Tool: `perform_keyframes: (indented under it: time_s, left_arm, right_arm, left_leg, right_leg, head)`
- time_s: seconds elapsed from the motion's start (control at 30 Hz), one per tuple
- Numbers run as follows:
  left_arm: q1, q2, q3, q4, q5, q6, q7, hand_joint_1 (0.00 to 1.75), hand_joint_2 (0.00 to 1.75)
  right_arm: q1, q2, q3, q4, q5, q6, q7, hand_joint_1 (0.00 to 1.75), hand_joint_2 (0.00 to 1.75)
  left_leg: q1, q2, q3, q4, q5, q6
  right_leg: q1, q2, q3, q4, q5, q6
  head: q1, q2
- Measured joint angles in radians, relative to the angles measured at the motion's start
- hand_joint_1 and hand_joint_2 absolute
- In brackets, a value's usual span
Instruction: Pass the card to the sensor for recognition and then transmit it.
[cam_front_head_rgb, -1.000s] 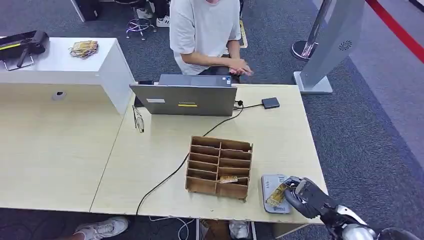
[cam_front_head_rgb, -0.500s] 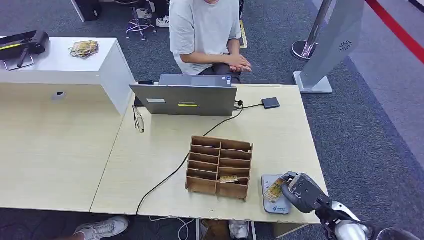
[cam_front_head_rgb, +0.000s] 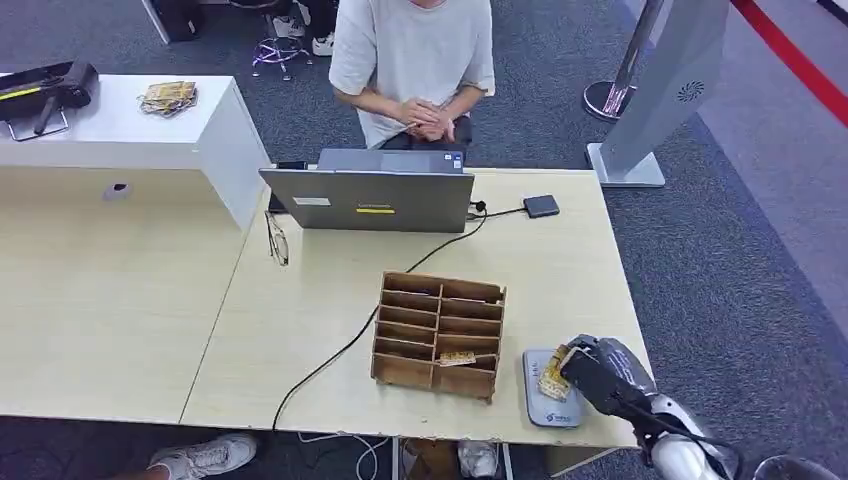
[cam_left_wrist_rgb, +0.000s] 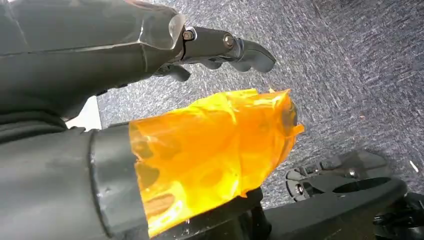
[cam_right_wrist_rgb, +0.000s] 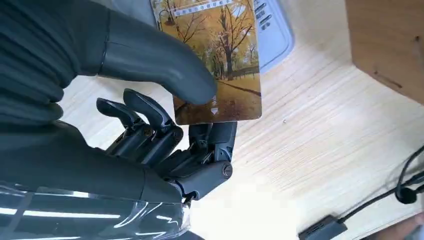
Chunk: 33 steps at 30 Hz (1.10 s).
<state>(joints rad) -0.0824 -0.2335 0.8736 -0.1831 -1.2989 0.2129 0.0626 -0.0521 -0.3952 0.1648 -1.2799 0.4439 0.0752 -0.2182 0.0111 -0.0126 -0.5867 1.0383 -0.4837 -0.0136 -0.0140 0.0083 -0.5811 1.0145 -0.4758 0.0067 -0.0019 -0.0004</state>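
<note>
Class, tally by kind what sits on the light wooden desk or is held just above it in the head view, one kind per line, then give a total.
Laptop: 1
Wooden slotted organizer: 1
Cards: 2, one in the right hand over the sensor, one in the organizer
Grey card sensor: 1
Small dark box on the cable: 1
Glasses: 1
Total: 7

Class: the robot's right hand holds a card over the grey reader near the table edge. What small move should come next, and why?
Probably lower the card a little, flat onto the grey sensor. The right hand pinches the card just over the sensor, but I cannot tell whether they touch. The person waits behind the laptop, so the handover likely follows recognition.
</note>
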Motion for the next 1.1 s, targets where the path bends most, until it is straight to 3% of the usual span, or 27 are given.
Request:
perform_keyframes:
  time_s: [0.3, 1.1]
  left_arm:
    - [0.0, 0.0, 0.0, 0.0, -0.003, 0.0, 0.0, 0.0, 0.0]
    - [0.0, -0.005, 0.0, 0.0, -0.003, 0.0, 0.002, 0.0, 0.0]
  right_arm:
    - [-0.006, 0.022, 0.019, 0.018, 0.08, -0.032, 0.02, 1.75, 1.75]
    - [-0.011, 0.06, 0.018, 0.026, 0.122, -0.057, 0.017, 1.75, 1.75]
  left_leg:
    - [0.0, 0.0, 0.0, 0.0, 0.0, 0.0]
    - [0.0, 0.0, 0.001, 0.0, 0.0, 0.0]
  right_leg:
    - [0.0, 0.0, 0.0, 0.0, 0.0, 0.0]
    - [0.0, 0.0, 0.0, 0.0, 0.0, 0.0]
  head:
    - [0.0, 0.0]
    - [0.0, 0.0]
